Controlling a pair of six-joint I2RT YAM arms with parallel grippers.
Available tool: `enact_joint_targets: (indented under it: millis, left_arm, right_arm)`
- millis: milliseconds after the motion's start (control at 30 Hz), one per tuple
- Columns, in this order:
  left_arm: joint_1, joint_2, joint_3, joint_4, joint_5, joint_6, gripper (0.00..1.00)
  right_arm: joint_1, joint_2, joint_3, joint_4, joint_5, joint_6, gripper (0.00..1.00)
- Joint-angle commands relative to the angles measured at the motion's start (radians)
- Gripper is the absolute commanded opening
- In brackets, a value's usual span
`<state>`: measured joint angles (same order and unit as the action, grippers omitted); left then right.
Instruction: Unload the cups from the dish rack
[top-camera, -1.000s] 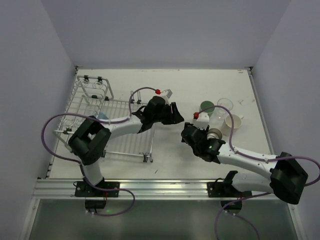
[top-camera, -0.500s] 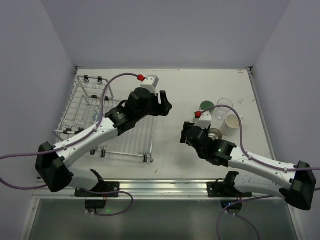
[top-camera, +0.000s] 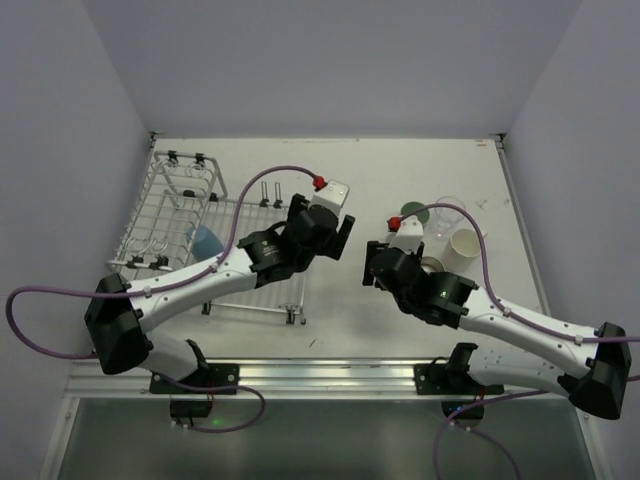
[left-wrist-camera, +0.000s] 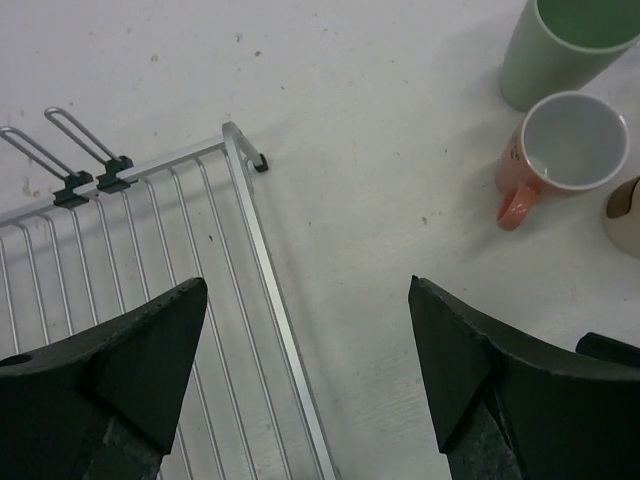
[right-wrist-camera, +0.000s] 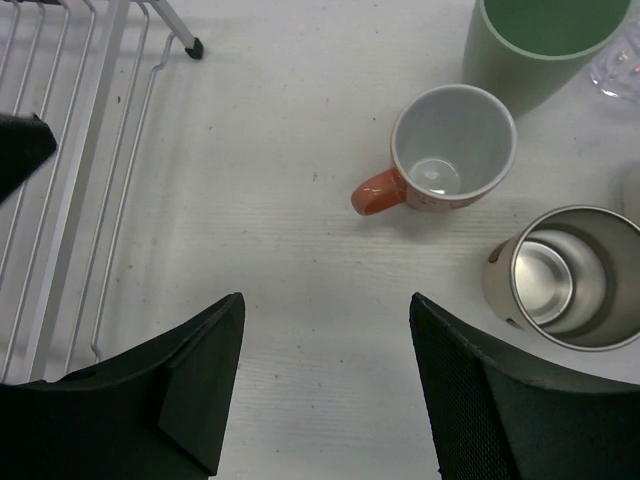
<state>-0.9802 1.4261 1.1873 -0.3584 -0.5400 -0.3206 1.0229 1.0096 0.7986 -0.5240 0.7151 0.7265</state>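
The silver wire dish rack (top-camera: 170, 215) stands at the left with a blue cup (top-camera: 203, 240) in it. Its right edge (left-wrist-camera: 252, 235) runs between the fingers in the left wrist view. My left gripper (top-camera: 347, 236) hovers open and empty over that edge. My right gripper (top-camera: 368, 266) faces it, open and empty above bare table (right-wrist-camera: 325, 305). On the table to the right stand a pale green cup (right-wrist-camera: 540, 45), a white mug with an orange handle (right-wrist-camera: 450, 150), a cream cup with a steel inside (right-wrist-camera: 565, 280), a clear cup (top-camera: 449, 210) and a cream cup (top-camera: 465, 247).
The tip of one left finger (right-wrist-camera: 20, 150) shows at the left edge of the right wrist view, over the rack wires (right-wrist-camera: 90, 190). Grey walls close in the table on three sides. A rack foot (left-wrist-camera: 260, 163) rests on the table.
My left gripper has moved up and left to the rack's right edge, and its jaws have opened wider. The right gripper has edged away from the cups, opening slightly.
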Motion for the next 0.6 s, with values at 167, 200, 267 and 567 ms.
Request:
enact_joint_targets:
  millis: [167,200,267,567]
  left_arm:
    - [-0.118,0.063,0.097,0.058,-0.228,0.161,0.87]
    - [-0.124,0.066,0.101,0.055,-0.250,0.161,0.87]
    - [-0.144,0.073,0.116,0.047,-0.296,0.161,0.87]
    - [-0.199,0.080,0.114,0.038,-0.403,0.166,0.88]
  right_arm:
    - [0.003,0.024,0.165,-0.151,0.063,0.053,0.70]
    - [0.005,0.023,0.166,-0.153,0.060,0.053,0.70]
    - [0.003,0.015,0.169,-0.153,0.057,0.051,0.70]
    - [0.005,0.009,0.182,-0.153,0.043,0.027,0.71]
